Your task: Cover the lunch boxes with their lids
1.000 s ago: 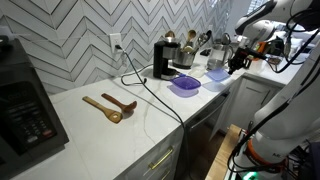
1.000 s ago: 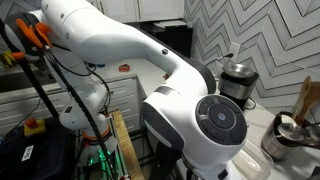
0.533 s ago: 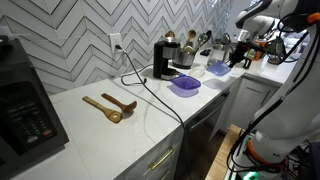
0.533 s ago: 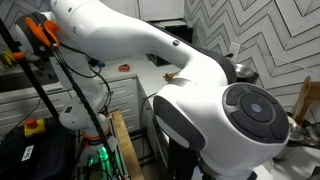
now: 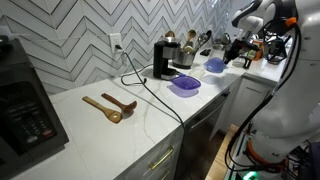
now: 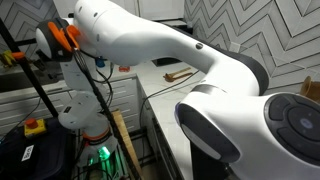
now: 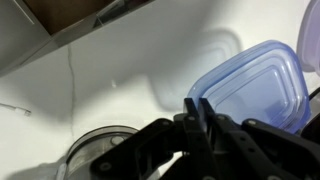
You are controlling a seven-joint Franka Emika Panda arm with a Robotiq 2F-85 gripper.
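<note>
Pinching blue lid (image 7: 250, 85) edge, jaws closed, purple lid (image 5: 185, 85) resting on counter (image 5: 130, 125)

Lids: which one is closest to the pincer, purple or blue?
The blue lid, whose edge meets the shut pincer; the purple lid lies apart, farther along the counter.

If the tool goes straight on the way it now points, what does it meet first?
Probably the edge of the blue lid, or the white counter beside it; depth is unclear.
</note>
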